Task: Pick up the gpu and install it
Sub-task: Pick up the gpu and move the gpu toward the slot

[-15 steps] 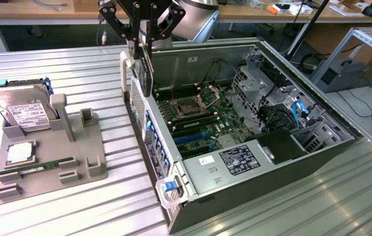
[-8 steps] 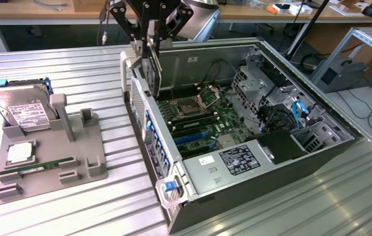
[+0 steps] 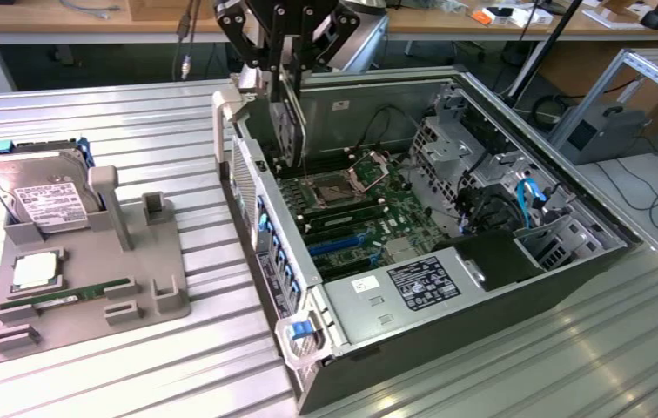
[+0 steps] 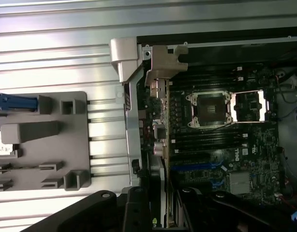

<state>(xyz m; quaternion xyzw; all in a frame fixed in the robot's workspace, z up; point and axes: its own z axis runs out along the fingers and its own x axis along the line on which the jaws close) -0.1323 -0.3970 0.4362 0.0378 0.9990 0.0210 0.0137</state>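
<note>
**One gpu (image 3: pixel 292 117) held over the open computer case (image 3: pixel 480 348)**

We see the end effector (image 3: pixel 290 61) closed on the top of the gpu. The card hangs upright and edge-on inside the case, just beside its rear wall and above the motherboard (image 3: pixel 359 213). We cannot tell if its lower edge touches. On the exterior view's left, a grey holder (image 3: pixel 144 296) on the counter (image 3: pixel 97 122) carries a hard drive (image 3: pixel 44 196).

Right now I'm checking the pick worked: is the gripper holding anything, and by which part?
The gripper holds the gpu by its upper edge, hanging edge-on above the computer case.
</note>
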